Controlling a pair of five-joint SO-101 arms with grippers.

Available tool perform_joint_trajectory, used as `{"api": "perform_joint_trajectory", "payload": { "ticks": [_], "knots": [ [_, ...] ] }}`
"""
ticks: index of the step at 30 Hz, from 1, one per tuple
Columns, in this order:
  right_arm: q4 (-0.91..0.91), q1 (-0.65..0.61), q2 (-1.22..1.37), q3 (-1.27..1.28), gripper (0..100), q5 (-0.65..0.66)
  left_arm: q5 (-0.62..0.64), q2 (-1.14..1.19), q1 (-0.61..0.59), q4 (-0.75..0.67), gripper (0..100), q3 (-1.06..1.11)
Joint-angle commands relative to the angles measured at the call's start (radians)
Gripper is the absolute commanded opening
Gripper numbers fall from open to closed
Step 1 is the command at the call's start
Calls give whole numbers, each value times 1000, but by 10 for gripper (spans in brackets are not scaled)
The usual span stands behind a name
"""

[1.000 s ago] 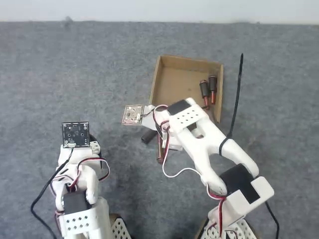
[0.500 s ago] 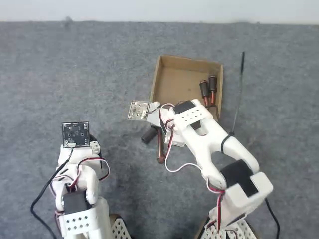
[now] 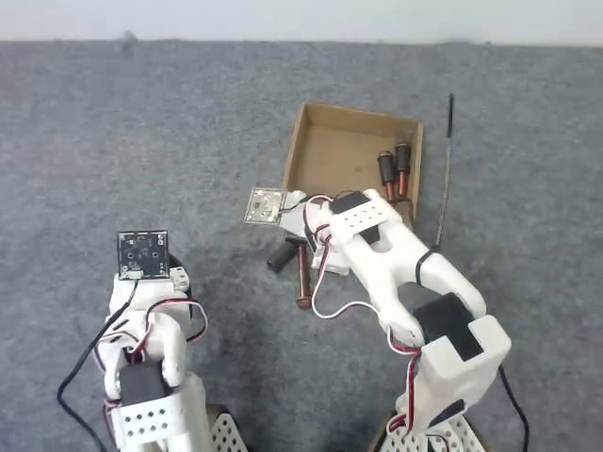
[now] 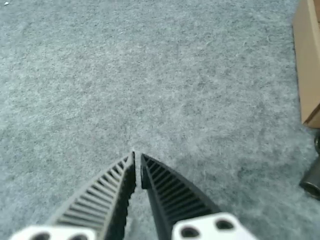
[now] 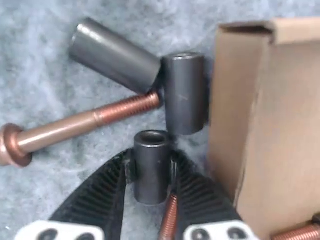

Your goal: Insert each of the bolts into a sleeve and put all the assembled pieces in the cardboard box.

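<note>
We see the right pincer [image 5: 151, 172] clamped on a dark sleeve [image 5: 151, 150], with a copper bolt shaft [image 5: 169, 222] showing between the fingers at the sleeve's near end. The held sleeve sits just beside the outer wall of the cardboard box [image 5: 265, 125], close to one corner. Two more sleeves lie on the grey surface [image 4: 150, 75]: a second sleeve [image 5: 184, 92] just past the held one and alongside the box wall, and a tilted sleeve [image 5: 114, 55] touching it. A loose bolt [image 5: 80, 125] lies with its threaded tip at the spot where those two meet. In the high view, two assembled pieces [image 3: 394, 171] lie side by side inside the box. The left pincer [image 4: 137, 161] has its fingers together, holding nothing, over bare surface well apart from the box.
</note>
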Motion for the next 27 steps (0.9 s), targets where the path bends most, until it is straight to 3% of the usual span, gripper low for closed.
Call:
{"api": "perform_joint_trajectory", "payload": {
  "ticks": [1,8,19,27],
  "knots": [
    [-7,48,-22,-12,19,6,-9,-14,-6,3,15,-8],
    [16,113,-199,-20,7,-26,-9,-14,-5,5,15,-8],
    [213,260,-481,-18,7,-545,-9,-14,-5,5,15,-8],
    [366,479,-547,-14,7,-753,-9,-14,-2,6,15,-8]
  ]
}}
